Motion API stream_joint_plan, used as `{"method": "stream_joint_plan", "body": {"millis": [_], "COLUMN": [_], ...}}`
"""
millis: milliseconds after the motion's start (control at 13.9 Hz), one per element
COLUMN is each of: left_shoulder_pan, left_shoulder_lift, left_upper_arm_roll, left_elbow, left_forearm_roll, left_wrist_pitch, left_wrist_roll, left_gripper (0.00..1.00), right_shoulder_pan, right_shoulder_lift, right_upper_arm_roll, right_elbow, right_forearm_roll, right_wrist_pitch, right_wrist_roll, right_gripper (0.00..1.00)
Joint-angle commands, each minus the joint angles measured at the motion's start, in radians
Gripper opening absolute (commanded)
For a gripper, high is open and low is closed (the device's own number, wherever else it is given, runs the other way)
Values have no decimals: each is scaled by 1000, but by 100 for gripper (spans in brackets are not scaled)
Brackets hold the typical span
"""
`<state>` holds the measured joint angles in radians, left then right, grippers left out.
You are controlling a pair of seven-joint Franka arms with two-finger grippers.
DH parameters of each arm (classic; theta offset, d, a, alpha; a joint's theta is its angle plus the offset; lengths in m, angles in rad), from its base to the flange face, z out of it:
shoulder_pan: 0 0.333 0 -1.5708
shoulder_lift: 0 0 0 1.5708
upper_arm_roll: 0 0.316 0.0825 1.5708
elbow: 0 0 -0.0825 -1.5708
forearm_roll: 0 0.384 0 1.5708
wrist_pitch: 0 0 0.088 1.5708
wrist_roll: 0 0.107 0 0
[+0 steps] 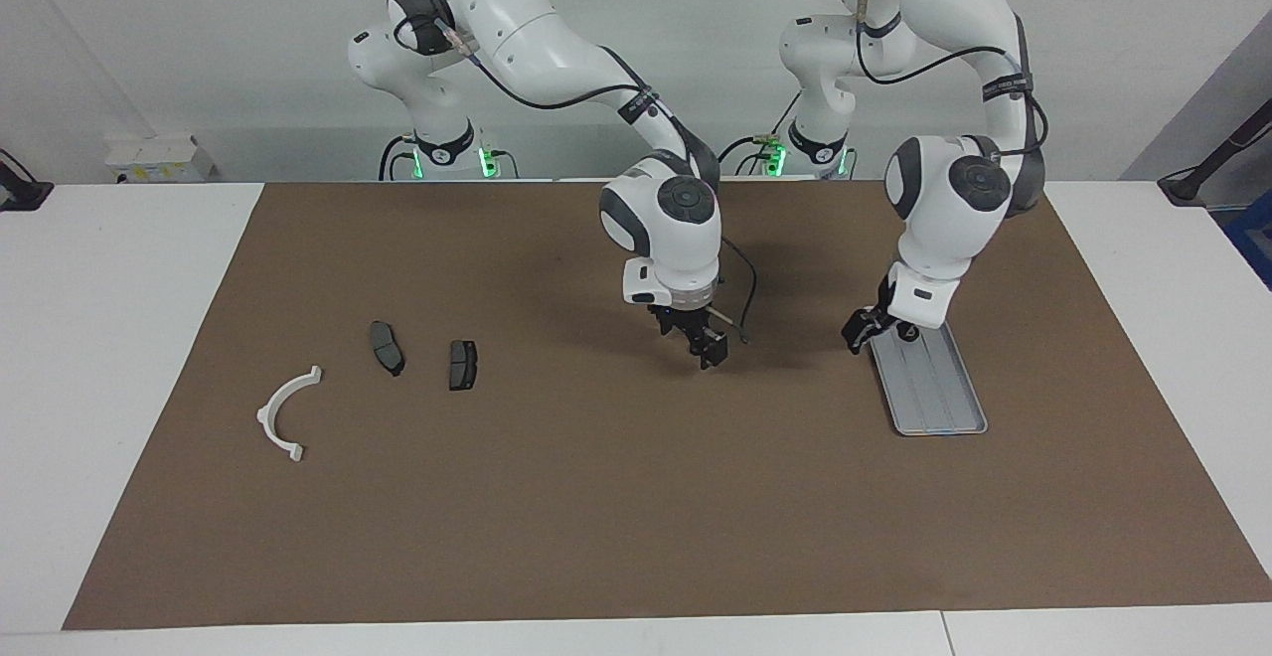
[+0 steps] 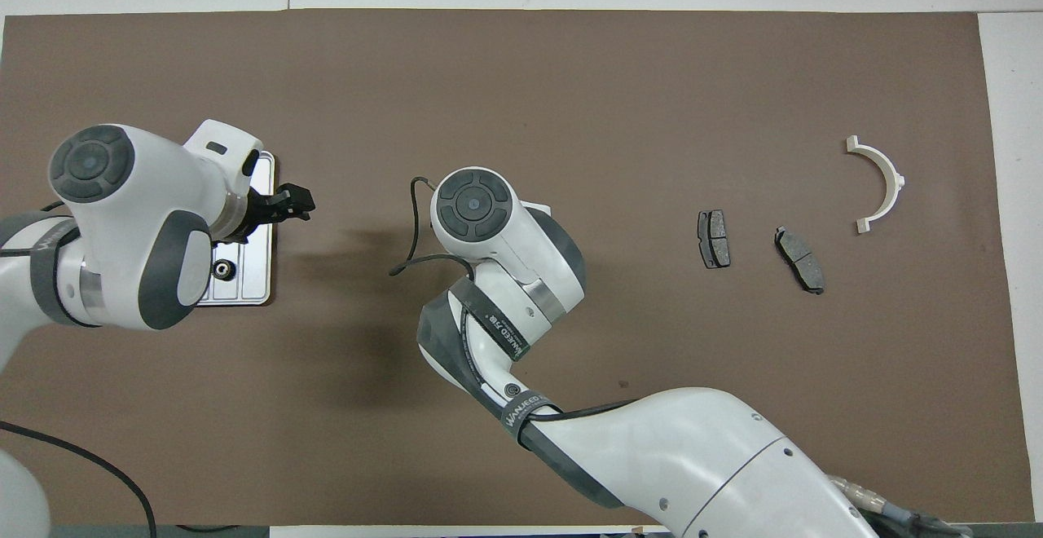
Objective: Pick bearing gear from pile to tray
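1. The left end effector [image 1: 863,330] hangs over the tray's [image 1: 939,400] edge that faces the bench middle, its jaws spread wide and holding nothing.
2. One bearing gear [image 2: 222,269] lies in the tray, at the end nearer the robots.
3. The right end effector [image 1: 708,347] is over the brown mat [image 1: 596,507] at mid-bench, jaws apart, empty.
4. Two brake pads [image 1: 425,356] and a white bracket [image 1: 283,413] lie toward the right arm's end.

Parts count on the brown mat [image 1: 596,517]

One tray [image 1: 944,408] holding one black gear [image 2: 222,269]; two brake pads [image 1: 387,347] [image 1: 462,364]; one white half-ring bracket [image 1: 283,413].
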<state>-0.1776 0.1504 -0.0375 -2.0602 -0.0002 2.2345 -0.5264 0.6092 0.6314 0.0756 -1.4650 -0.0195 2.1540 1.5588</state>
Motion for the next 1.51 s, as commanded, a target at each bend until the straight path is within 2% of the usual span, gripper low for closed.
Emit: {"method": "stream_joint_plan", "body": {"millis": [0,144,360,576,648,792,1223,1439], "left_shoulder_pan": [-75,-106,-201,-305,-327,-368,-398,-405], "left_shoulder_lift": [8,8,29,193,222,230,227,225], "left_upper_arm_roll": [15,15,16,18,18,18,18,16], "left_elbow": [14,14,31,216,247,243,170,147], "left_forearm_roll": [-9,-9,-6,-6,-4,-3,-1,-1], "left_wrist_pitch": [-6,-4,7,-27,-26,-21,19,51], "left_wrist_roll": [-104,-136,-268,-398,-432,-441,-477,-494], "left_gripper": [93,84,69,68,67,61,55,51], "right_shoulder_pan": [-48,-83,-167,-238,-261,-325,-492,-551], "right_shoulder_lift": [-7,-27,-96,-154,-171,-199,-263,-285], "right_upper_arm_roll": [10,10,15,13,12,10,3,3], "right_elbow": [99,141,149,149,149,149,150,164], "right_forearm_roll": [-8,-7,4,0,-2,1,-25,-42], "right_wrist_pitch": [-112,-153,-218,-279,-293,-313,-376,-446], "right_wrist_roll": [-71,-146,-380,-631,-726,-921,-1475,-1598], "right_gripper": [100,100,100,100,100,100,100,100]}}
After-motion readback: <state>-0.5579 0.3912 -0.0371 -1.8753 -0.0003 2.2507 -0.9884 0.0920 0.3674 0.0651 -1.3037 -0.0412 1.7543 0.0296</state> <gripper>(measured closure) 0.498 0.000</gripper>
